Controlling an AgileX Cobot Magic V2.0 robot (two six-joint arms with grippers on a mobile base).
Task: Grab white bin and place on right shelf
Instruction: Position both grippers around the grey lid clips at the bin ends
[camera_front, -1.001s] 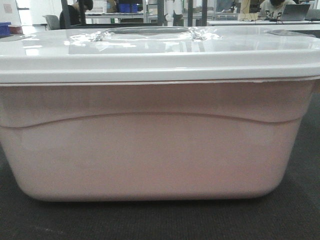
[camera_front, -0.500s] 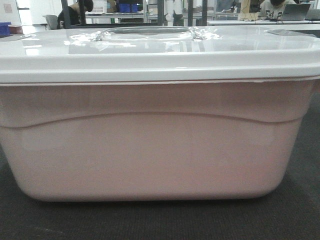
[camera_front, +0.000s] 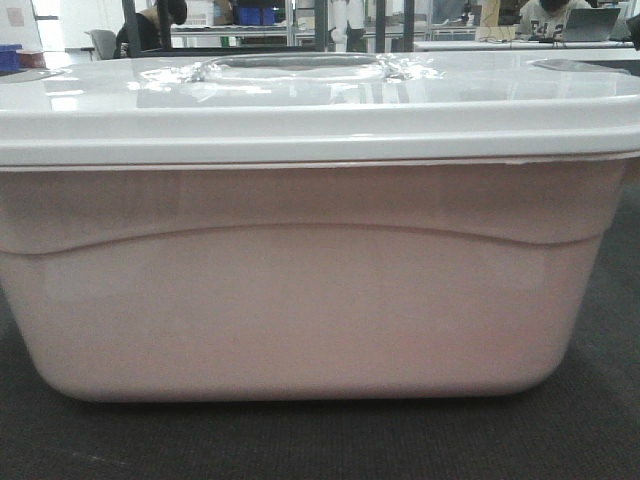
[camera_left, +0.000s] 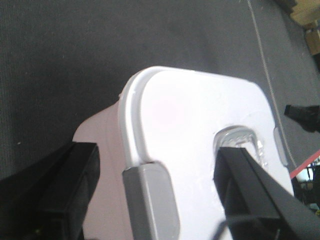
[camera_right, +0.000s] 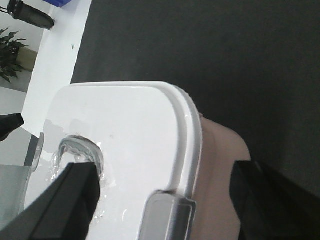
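Sitting flat on the dark grey carpet, the large pale pinkish-white plastic bin with its glossy white lid fills the front view just as it did a second ago, so I judge the lift has not begun. Its long axis runs left to right across the frame, broad side facing the camera, lid up. The left gripper and right gripper each hover clear of one short end's lid edge, black fingers spread apart.

Dark grey carpet floor — the white bin sits directly on it.
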